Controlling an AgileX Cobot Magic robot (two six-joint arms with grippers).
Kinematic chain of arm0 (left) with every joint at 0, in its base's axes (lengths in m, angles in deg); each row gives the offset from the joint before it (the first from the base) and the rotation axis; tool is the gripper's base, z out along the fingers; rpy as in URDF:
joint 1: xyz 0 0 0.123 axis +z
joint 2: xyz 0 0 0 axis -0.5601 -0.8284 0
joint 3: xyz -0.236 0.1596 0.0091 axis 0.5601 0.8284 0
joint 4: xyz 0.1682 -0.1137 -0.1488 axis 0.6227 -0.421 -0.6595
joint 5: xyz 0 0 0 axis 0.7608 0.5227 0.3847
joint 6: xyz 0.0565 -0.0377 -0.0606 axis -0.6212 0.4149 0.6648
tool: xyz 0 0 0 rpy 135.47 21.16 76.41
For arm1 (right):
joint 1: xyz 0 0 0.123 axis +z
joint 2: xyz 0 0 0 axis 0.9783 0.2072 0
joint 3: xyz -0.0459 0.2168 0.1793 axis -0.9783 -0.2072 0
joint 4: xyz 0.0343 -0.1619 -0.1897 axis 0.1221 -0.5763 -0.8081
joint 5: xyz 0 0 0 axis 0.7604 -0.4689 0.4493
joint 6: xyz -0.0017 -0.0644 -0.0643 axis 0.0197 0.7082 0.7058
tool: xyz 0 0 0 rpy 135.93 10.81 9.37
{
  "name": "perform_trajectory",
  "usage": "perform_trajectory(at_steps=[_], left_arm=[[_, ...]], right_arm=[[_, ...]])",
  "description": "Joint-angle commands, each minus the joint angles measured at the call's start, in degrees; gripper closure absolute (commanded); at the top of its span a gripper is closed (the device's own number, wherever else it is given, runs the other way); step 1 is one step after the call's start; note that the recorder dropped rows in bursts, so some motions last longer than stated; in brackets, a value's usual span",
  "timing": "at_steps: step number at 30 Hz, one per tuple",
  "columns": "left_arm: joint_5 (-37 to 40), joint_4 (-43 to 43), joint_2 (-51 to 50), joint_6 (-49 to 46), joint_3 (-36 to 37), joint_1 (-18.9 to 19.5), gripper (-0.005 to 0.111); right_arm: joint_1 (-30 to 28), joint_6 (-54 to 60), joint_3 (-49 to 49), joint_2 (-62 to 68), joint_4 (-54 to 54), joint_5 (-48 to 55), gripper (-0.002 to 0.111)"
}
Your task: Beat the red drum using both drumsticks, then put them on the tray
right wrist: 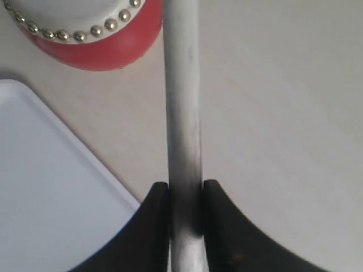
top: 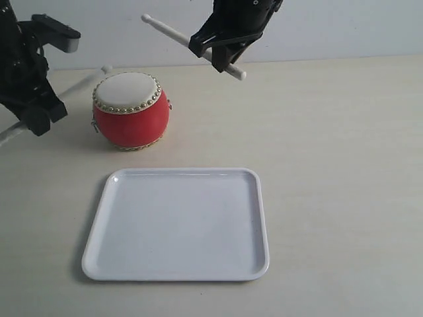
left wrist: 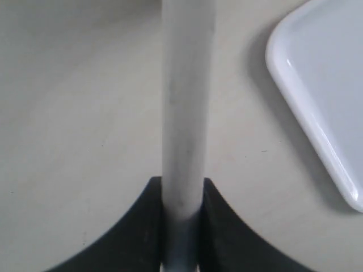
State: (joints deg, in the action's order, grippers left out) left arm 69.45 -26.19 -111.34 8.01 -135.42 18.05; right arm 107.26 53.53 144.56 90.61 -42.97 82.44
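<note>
The red drum (top: 131, 110) with its cream skin and gold studs stands on the table at the back left; its edge also shows in the right wrist view (right wrist: 91, 34). My left gripper (top: 36, 115) is shut on one drumstick (left wrist: 186, 102), whose tip (top: 106, 69) hovers by the drum's far left rim. My right gripper (top: 221, 49) is raised behind and right of the drum, shut on the other drumstick (top: 173, 34), which points up and left above the drum. That stick (right wrist: 182, 113) runs straight out between the pads. The white tray (top: 178, 223) lies empty in front of the drum.
The pale table stretches bare to the right of the tray and drum. A light wall rises behind the table. A corner of the tray (left wrist: 317, 96) appears in the left wrist view and another (right wrist: 51, 187) in the right wrist view.
</note>
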Motion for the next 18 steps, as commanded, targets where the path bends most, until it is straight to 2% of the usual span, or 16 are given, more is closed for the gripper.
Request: perform_trajectory(at_steps=[1,10,18], left_arm=[[0.0,-1.0,-3.7,0.4,-0.4,-0.3,0.107],[0.0,-0.8,-1.6,3.3,-5.3,-0.3,0.107],[0.0,-2.7,-4.5,3.4,-4.7,-0.1,0.107]], right_arm=[[0.4,-0.4,0.6,-0.4,1.0,0.1,0.108],[2.1,-0.4,0.6,-2.6,-2.9,0.1,0.108],[2.1,-0.4,0.6,-4.7,-2.9,0.1,0.108]])
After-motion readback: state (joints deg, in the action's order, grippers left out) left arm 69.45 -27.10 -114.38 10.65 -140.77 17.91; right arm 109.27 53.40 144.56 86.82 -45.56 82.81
